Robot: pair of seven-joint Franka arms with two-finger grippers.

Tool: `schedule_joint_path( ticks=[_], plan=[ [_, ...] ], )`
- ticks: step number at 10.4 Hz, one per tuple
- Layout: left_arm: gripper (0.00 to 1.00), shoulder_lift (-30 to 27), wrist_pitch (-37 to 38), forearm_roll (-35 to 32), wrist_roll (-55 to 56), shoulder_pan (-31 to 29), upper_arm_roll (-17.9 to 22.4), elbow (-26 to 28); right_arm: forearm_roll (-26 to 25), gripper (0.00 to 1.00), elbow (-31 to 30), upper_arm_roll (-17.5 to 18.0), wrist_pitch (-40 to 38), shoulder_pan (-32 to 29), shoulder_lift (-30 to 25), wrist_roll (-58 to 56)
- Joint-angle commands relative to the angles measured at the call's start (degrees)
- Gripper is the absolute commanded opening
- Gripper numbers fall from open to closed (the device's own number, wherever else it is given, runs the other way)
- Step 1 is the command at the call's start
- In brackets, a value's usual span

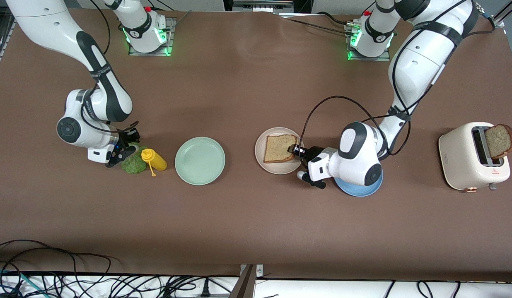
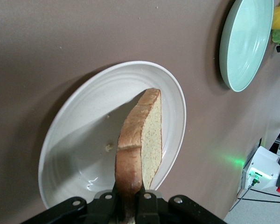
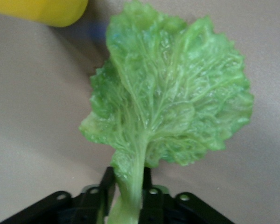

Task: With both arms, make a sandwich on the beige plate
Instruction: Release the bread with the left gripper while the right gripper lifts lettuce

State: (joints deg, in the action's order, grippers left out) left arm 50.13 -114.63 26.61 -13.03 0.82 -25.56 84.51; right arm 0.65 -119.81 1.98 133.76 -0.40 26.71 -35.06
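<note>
A slice of brown bread (image 1: 279,148) is clamped by its crust in the left end effector (image 1: 294,150) and held over the beige plate (image 1: 262,162). The right end effector (image 1: 125,151) is closing on the stem of a lettuce leaf (image 3: 172,107), just beside a yellow mustard bottle (image 1: 155,159) on the counter (image 1: 247,223)

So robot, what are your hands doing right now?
Left gripper shut on bread slice, over the beige plate. Right gripper closing on lettuce leaf, beside the mustard bottle. Second slice waits in the toaster.
</note>
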Motion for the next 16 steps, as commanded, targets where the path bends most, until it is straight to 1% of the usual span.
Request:
schedule_joint_path(
  ticks=[1,2,3,4,5,6,7,8,9,10,11,12,13,15,16],
  plan=[
    [0.42,0.3,0.3,1.6,-1.7,-0.4,0.3,-0.8,1.1,0.00,1.9,0.2,-1.1,-0.2,-0.1,-3.7],
    [0.99,-0.1,0.5,1.6,-1.7,-0.7,0.3,-0.7,1.5,0.00,3.9,0.2,-3.7,-0.2,-0.5,-3.6],
    [1.00,-0.6,1.2,0.6,-1.4,-0.8,0.3,-0.8,3.1,0.00,6.2,-0.2,-7.9,-0.3,-1.2,-3.8],
    [1.00,-1.2,1.2,-1.0,-1.1,-1.3,0.3,-0.9,3.6,0.00,7.3,-0.6,-9.2,-0.8,-3.2,-4.6],
    [1.00,-1.3,2.6,-1.4,-1.1,-2.5,0.3,-1.2,3.7,0.00,9.7,-1.2,-11.8,-1.2,-4.0,-5.0],
    [1.00,-2.4,3.8,-1.9,-1.2,-2.7,0.6,-1.4,3.7,0.00,14.0,-2.6,-18.1,-1.3,-4.0,-5.2],
    [1.00,-3.5,4.4,-4.6,-1.3,-3.7,0.6,-1.7,3.7,0.00,18.5,-3.0,-23.1,-1.8,-3.9,-5.2],
    [1.00,-4.2,5.1,-5.1,-1.2,-5.9,0.1,-1.9,3.7,0.00,22.3,-3.0,-27.0,-2.1,-3.9,-4.5],
    [1.00,-6.2,7.3,-5.2,-1.0,-6.3,0.3,-1.9,4.1,0.00,25.1,-3.0,-30.4,-2.1,-3.9,-4.4],
    [1.00,-9.1,9.1,-6.2,-0.9,-6.4,1.0,-1.9,5.5,0.00,27.0,-3.1,-32.4,-2.2,-4.3,-4.4],
    [1.00,-12.1,11.1,-8.7,1.4,-6.4,1.6,-1.6,7.1,0.00,28.0,-3.0,-34.6,-2.1,-5.5,-3.5],
    [1.00,-14.6,11.8,-13.1,5.7,-6.6,1.8,-1.8,7.7,0.00,28.1,-2.2,-34.9,-1.9,-7.2,1.0],
    [1.00,-16.7,12.1,-16.3,7.0,-6.7,1.7,-1.7,7.7,0.00,28.1,-0.6,-34.9,-1.5,-7.8,5.9],
    [1.00,-20.5,15.0,-17.2,7.2,-8.0,2.0,-1.8,7.7,0.00,28.6,4.7,-34.8,-1.5,-9.0,14.3],
    [1.00,-22.2,16.4,-19.2,7.0,-9.1,2.0,-1.8,7.0,0.00,29.1,7.1,-34.2,-1.5,-9.7,19.6]
  ],
)
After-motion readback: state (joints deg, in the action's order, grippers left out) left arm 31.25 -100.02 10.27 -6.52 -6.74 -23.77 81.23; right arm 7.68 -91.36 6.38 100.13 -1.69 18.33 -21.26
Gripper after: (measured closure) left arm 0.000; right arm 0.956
